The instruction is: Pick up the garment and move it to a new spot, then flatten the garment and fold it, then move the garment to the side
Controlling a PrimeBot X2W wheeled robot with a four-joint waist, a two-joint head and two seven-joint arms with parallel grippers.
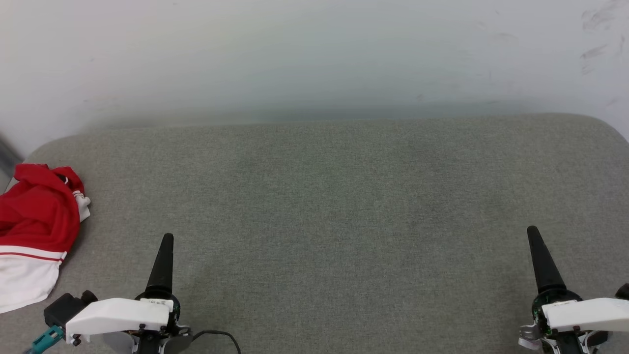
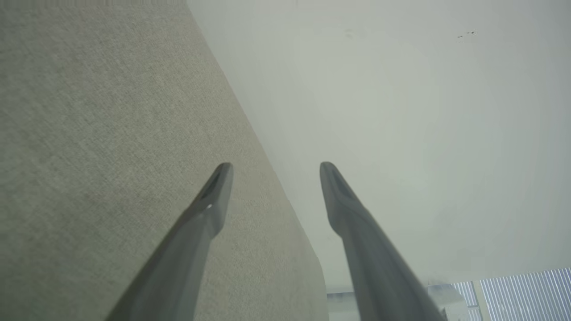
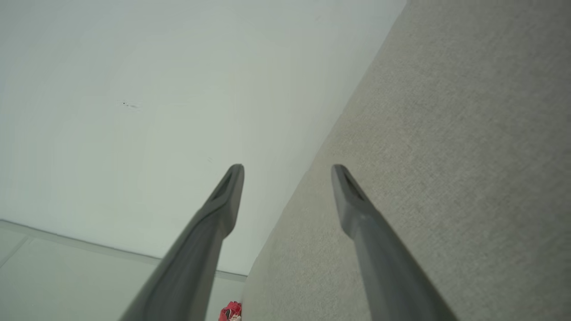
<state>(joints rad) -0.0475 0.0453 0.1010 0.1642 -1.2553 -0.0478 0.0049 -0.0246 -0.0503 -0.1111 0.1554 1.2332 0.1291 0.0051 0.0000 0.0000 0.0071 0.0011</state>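
Left gripper point(image 2: 273, 168) and right gripper point(image 3: 287, 169) are both standing spread and empty, poised over the grey padded surface point(image 1: 344, 221). They appear to be readying for a first reach. The garment point(image 1: 34, 231) is lying crumpled just outboard of the left gripper, at the surface's edge, untouched and unfolded. No lettering or label is showing legibly.

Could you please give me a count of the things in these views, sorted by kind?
Clothing: 1, the garment, red and white, crumpled at the left edge.
End effectors: 2, the left end effector and the right end effector, both open and empty.
Work surfaces: 1, the grey surface.
Total: 4
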